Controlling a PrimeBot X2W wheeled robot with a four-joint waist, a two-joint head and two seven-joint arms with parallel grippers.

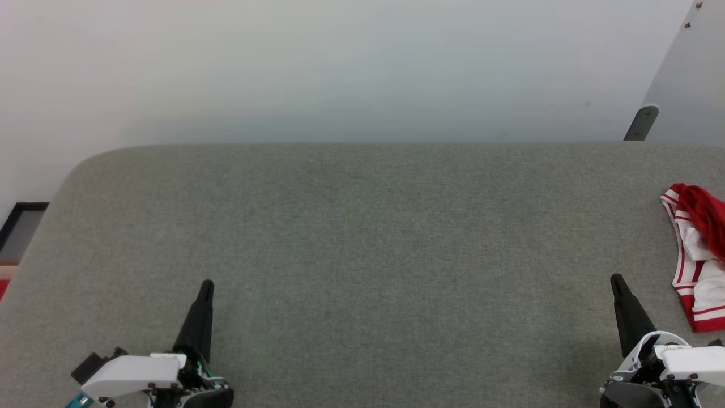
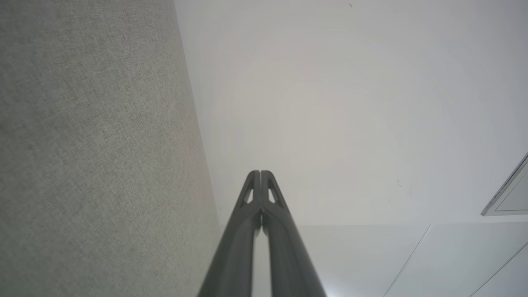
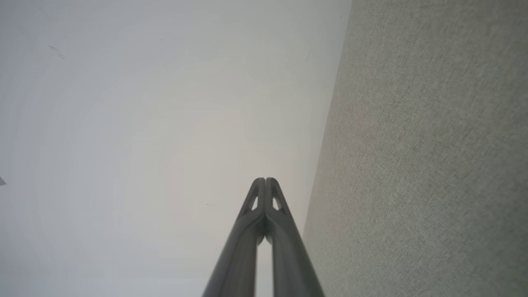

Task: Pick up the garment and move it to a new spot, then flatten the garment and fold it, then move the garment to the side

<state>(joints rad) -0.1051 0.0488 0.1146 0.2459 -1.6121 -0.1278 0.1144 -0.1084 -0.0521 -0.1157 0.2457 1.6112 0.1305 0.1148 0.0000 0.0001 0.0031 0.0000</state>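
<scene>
Garment (image 1: 699, 255) bunched near, right of rt fingers (image 1: 628, 311).

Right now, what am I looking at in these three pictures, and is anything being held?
A two-armed robot. The wide picture is from a camera on its head, looking down at a grey fabric-covered table. The dark spikes are its left gripper and right gripper, each two long fingers pressed shut, holding nothing. The other two pictures are from wrist cameras looking along those fingers, with table fabric beside a pale wall. A crumpled red-and-white jersey lies at the table's right edge, untouched.
</scene>
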